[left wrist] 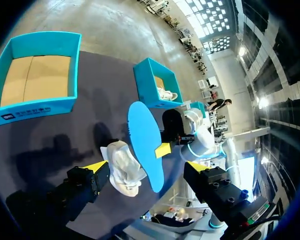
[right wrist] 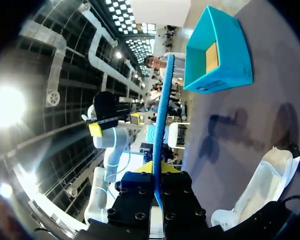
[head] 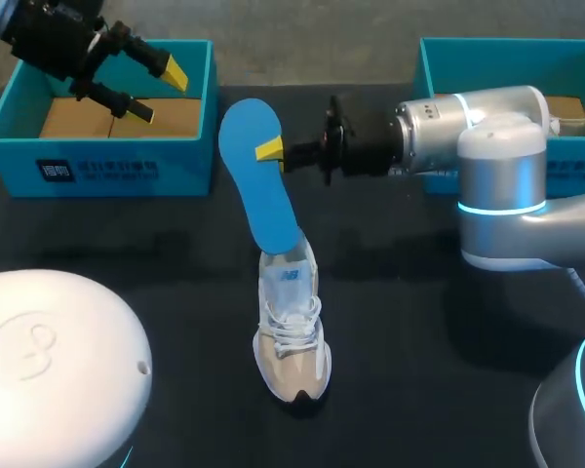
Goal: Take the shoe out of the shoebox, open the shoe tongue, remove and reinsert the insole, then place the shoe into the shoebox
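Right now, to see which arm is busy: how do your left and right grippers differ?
The left gripper is open and empty; the right gripper is shut on the blue insole. The left gripper hangs by the left shoebox, the right gripper near the shoe. Both have yellow-tipped fingers.

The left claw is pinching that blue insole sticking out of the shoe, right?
Not quite: the right claw is pinching the blue insole sticking out of the shoe, as the head view shows. The left claw is open, apart from it.
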You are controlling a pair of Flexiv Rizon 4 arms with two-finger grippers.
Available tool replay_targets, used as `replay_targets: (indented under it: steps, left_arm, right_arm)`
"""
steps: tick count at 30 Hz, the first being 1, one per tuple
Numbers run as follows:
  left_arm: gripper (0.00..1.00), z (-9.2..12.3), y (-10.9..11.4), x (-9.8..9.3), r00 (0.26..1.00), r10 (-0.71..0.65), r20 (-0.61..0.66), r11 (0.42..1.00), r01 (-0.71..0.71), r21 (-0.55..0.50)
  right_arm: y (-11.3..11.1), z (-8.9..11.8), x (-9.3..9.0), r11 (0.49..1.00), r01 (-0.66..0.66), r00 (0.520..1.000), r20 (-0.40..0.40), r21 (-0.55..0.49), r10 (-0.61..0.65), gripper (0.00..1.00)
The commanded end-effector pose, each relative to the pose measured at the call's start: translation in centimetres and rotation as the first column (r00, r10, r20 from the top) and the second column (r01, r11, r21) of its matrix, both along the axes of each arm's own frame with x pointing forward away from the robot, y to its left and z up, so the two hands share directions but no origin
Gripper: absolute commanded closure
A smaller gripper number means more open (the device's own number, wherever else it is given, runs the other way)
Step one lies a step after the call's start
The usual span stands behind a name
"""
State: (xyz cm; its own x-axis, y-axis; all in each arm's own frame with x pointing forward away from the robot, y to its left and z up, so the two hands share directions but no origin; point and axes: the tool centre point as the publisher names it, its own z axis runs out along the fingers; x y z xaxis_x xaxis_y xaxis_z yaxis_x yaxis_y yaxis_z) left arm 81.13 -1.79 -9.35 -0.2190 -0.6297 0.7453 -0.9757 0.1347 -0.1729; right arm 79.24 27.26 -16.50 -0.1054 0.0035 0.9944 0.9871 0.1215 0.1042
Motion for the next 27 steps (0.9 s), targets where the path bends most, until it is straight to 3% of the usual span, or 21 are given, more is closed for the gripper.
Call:
replay_targets:
  steps: [1, 14, 19, 27]
  left_arm:
    - [0.0, 0.0, 0.0, -0.1, 1.0, 0.001, 0.001, 1.0, -0.001, 0.001]
    - [0.0, -0.5, -3.6, 2.3, 0.999, 0.032, -0.044, 0.964, -0.019, 0.266]
    - [0.0, -1.1, -4.3, 3.5, 0.993, 0.049, -0.109, 0.94, -0.009, 0.34]
    - [0.0, -1.7, -6.0, 4.2, 0.995, 0.088, -0.054, 0.897, -0.056, 0.439]
  right_arm:
    - [0.2, -0.3, 0.3, 1.0, -0.004, 1.0, -0.002, -0.005, 0.004, 1.0]
    - [0.1, -3.5, 1.3, 0.999, 0.004, 1.0, 0.014, -0.051, -0.003, 1.0]
    - [-0.3, -3.6, 1.1, 0.998, 0.023, 0.999, 0.042, -0.061, -0.021, 1.0]
    - [-0.3, -3.6, 1.1, 0.998, 0.023, 0.999, 0.042, -0.061, -0.021, 1.0]
